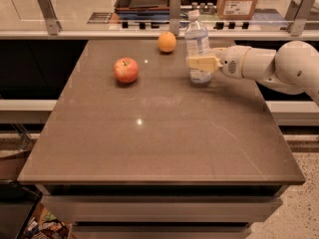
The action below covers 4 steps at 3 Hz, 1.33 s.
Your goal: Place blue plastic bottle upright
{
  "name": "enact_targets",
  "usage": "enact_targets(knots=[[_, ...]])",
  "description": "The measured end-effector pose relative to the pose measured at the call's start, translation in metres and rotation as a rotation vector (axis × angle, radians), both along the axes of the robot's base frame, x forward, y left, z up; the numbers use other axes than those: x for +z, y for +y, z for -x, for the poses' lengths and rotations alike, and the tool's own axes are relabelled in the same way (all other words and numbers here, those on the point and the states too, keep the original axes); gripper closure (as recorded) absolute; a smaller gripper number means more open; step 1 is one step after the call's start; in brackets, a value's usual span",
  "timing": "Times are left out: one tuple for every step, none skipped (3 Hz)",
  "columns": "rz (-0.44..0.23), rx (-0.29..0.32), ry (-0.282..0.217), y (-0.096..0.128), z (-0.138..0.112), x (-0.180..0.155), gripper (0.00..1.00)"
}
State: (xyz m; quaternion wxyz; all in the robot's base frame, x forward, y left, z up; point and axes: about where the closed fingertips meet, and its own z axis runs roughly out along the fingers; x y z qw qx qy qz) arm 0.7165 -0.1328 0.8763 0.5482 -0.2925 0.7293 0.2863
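The blue plastic bottle (197, 41) stands upright on the brown table (159, 128) toward the back right, with its white cap on top. My gripper (200, 62) reaches in from the right on a white arm. Its cream fingers (203, 62) sit around the lower part of the bottle, at the label. The bottle's base rests on or just at the table surface.
A red apple (126, 69) lies on the table to the left of the bottle. An orange (167, 42) sits at the back, just left of the bottle. A glass rail with metal posts (174, 6) runs behind the table.
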Motion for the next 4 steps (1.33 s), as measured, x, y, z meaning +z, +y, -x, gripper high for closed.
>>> enact_targets(knots=[[0.0,0.0,0.0,0.0001,0.0,0.0002,1.0],[0.0,0.0,0.0,0.0001,0.0,0.0005,1.0],[0.0,0.0,0.0,0.0002,0.0,0.0008,1.0],[0.0,0.0,0.0,0.0002,0.0,0.0009,1.0]])
